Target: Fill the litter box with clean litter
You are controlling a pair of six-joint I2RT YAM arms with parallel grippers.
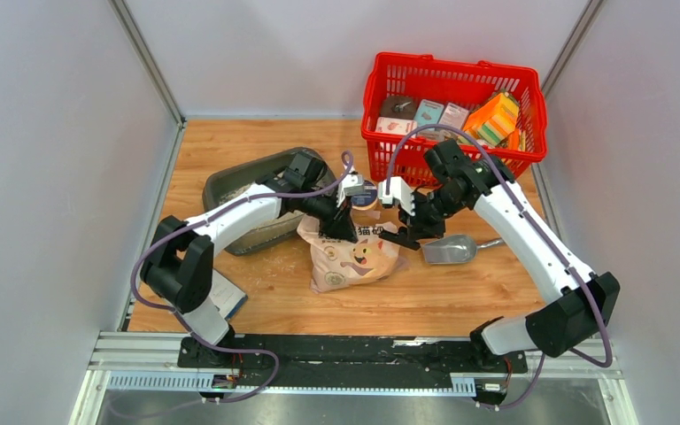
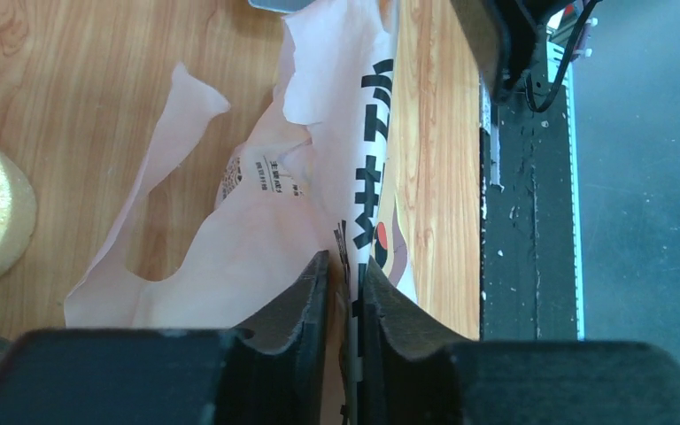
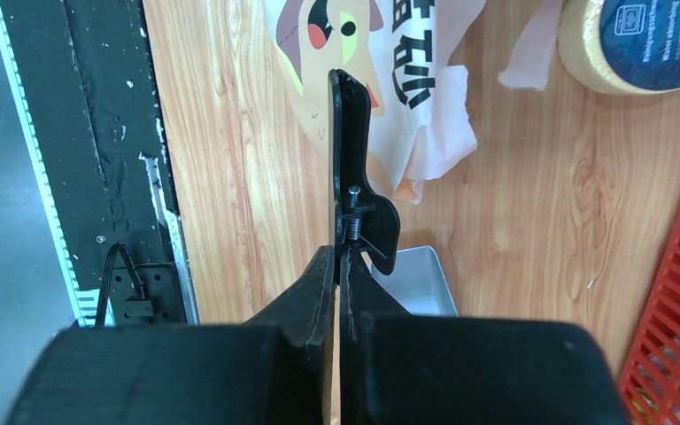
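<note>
The pink litter bag (image 1: pixel 354 257) shows big dark Chinese letters and a cartoon cat. The left gripper (image 2: pixel 346 273) has its fingers a little apart, with the bag's top edge between them. The right gripper (image 3: pixel 338 262) squeezes a black clip (image 3: pixel 351 124). The grey litter box (image 1: pixel 220 184) sits back left on the wood table (image 1: pixel 460 301).

Red basket (image 1: pixel 457 64) — silver scoop (image 1: pixel 450 251) lying before it.
</note>
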